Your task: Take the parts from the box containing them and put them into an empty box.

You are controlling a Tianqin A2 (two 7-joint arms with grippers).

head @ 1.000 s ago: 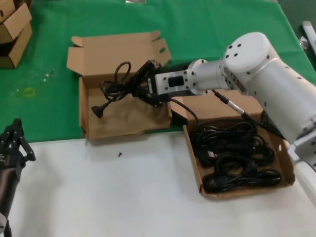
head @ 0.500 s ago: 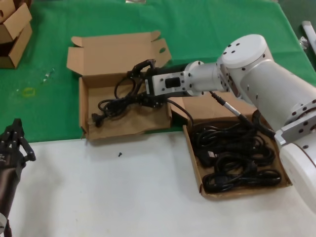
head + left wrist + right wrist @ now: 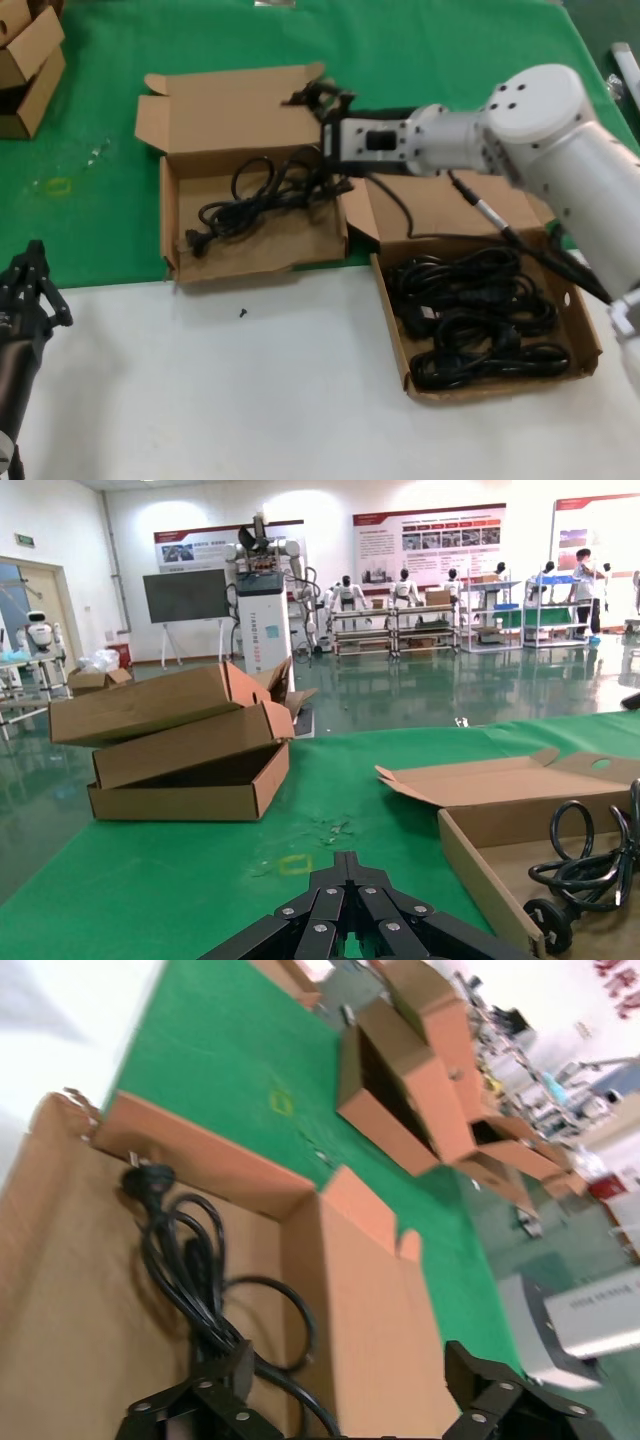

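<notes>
Right tool [image 3: 318,100] hovering with fingers apart above the receiving box [image 3: 190,265], one cord [image 3: 255,195] lying loose inside; best lifted clear before swinging back to the full box [image 3: 590,330], left tool [image 3: 25,285] idle at desk edge.

Two boxes sat side by side on the worktop [image 3: 200,380]. The left box [image 3: 172,225] held one power cord [image 3: 255,200], its plug near the front left corner and its loops toward the right wall. The right box [image 3: 590,340], nearer the robot, held the remaining power cords [image 3: 470,315] coiled together. The right hand [image 3: 318,97] hung above the left box's back right corner, its fingers apart. The left hand [image 3: 28,285] rested at the worktop's near left edge. Stacked cartons [image 3: 28,65] stood far back on the left.
</notes>
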